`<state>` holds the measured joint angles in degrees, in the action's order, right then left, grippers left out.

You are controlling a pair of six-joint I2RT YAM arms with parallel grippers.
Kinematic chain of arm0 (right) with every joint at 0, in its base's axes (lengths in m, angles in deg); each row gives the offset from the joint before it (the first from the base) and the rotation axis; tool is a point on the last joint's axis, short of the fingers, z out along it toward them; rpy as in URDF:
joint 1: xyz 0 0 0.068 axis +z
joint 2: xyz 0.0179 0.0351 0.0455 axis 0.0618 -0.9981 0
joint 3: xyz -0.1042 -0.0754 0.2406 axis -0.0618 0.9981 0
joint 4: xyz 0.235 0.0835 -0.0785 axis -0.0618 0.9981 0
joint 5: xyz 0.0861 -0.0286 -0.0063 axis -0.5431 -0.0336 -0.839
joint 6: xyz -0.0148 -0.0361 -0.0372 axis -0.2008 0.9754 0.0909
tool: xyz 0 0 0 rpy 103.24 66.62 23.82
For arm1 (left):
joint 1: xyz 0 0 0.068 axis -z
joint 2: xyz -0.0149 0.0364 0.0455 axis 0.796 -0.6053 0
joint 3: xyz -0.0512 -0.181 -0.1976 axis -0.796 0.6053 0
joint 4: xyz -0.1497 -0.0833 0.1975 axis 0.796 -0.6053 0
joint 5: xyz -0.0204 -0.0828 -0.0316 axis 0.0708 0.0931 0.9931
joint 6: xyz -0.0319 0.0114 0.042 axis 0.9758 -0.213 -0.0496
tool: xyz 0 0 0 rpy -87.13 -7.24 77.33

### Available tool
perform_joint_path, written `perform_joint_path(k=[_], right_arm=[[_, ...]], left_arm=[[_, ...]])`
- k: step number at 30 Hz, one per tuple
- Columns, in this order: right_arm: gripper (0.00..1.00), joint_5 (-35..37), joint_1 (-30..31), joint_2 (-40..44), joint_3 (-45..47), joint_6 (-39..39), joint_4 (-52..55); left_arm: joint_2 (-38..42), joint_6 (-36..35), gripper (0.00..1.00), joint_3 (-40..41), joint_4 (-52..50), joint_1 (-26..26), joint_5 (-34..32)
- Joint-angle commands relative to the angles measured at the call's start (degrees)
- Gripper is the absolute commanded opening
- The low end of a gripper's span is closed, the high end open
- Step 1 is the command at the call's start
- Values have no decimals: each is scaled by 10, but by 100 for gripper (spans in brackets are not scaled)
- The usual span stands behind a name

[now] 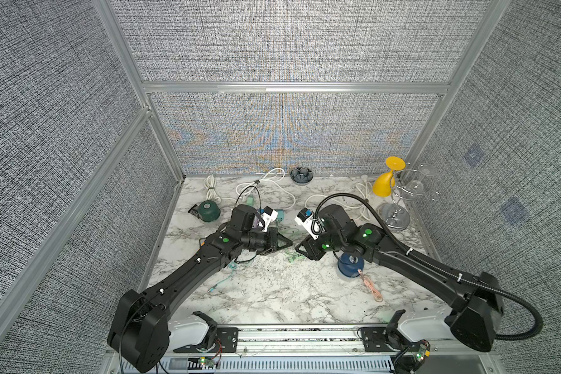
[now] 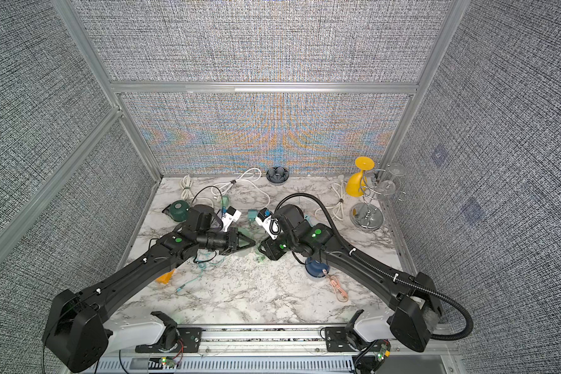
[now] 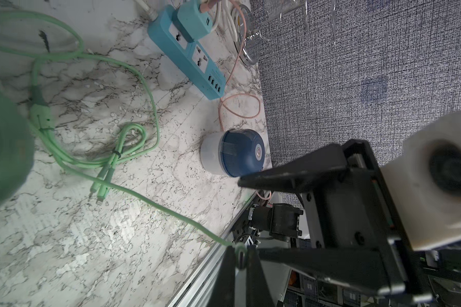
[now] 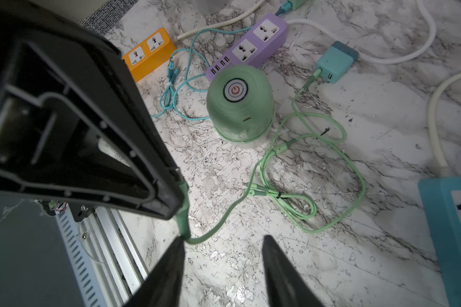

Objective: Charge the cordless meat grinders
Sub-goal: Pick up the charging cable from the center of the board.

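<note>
Three grinders stand apart: the dark green grinder (image 1: 209, 210) left of centre in both top views, the navy grinder (image 1: 347, 264) right of centre under my right arm (image 1: 402, 259), the mint grinder (image 4: 240, 103) beside the purple strip (image 4: 261, 40), while my left pincer (image 3: 240, 251) pinches the green cable (image 4: 266, 192), my right pincer (image 4: 224, 239) parted.

Lab cell: aluminium-framed fabric walls (image 1: 292, 48)

Dark green dome-shaped meat grinder (image 1: 209, 211): back left on white marble-patterned table (image 1: 272, 291). Navy blue dome-shaped meat grinder (image 1: 350, 267): right, nearer front. Mint green dome-shaped meat grinder (image 4: 240, 103): between them, just beside purple rectangular power strip (image 4: 250, 45); light green cable (image 4: 285, 144) beside it.
</note>
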<state>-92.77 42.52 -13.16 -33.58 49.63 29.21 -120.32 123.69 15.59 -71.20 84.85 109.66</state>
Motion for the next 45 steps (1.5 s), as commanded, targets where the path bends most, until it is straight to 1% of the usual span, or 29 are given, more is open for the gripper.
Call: perform_joint_path(k=[1,3,6,8,10,12,15,17,20,23,25,28,33,40,45], right_arm=[[33,-2,11,-6,-11,24,13],[29,4,14,-12,-13,24,12],[29,8,14,-27,-27,22,18],[32,3,15,-36,-35,22,19],[38,-5,16,-39,-41,22,18],[45,-2,17,-39,-44,23,19],[47,23,18,-30,-40,23,23],[46,37,18,-18,-32,24,27],[40,44,18,4,-16,25,24],[36,16,19,16,-8,27,17],[36,-10,22,11,-13,29,17],[37,-17,35,-10,-27,30,18],[39,2,44,-48,-54,29,24],[38,35,44,-69,-76,31,29],[28,45,45,-71,-76,36,34]], left_arm=[[2,2,0,-5,-5,-1,3],[5,3,0,-4,-6,-1,1],[10,7,0,-4,-5,-1,0],[13,7,0,-4,-7,-1,1],[15,5,0,-4,-11,-1,-1],[17,5,0,-3,-14,-2,-4],[18,0,0,-6,-21,-2,-8],[19,-4,0,-7,-29,-3,-13],[19,-6,0,-7,-32,-5,-15],[17,-7,0,-8,-33,-7,-15],[16,-8,0,-9,-33,-7,-15],[14,-7,0,-9,-32,-7,-13],[17,-10,0,-7,-34,-8,-10],[20,-11,0,-3,-34,-9,-9],[20,-11,0,-2,-34,-10,-7]])
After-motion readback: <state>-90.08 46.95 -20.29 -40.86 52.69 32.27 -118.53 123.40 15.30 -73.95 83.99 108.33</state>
